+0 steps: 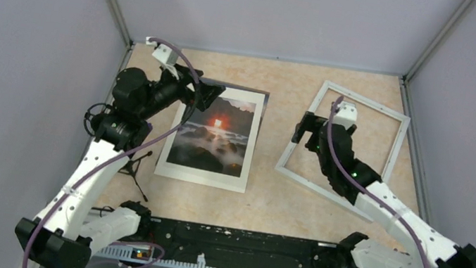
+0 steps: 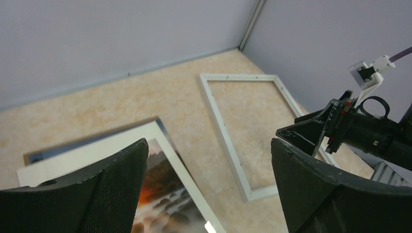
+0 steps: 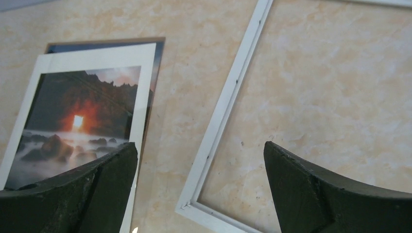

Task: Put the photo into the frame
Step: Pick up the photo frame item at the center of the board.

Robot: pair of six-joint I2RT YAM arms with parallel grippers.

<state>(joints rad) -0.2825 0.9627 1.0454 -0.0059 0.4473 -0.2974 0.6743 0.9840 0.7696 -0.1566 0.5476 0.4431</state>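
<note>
Insertion is not yet happening: I'm seeing the photo lying under a white mat toward the table's left edge, and the frame sitting empty near the far right corner. The left gripper and right gripper are hovering, fingers apart.

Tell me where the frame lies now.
In the top view, the frame lies flat on the right side of the table, apart from the photo on its left.

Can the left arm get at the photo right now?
Probably yes: the left gripper hangs open above the far corner of the photo, nothing between, though a white mat covers its edges.
</note>
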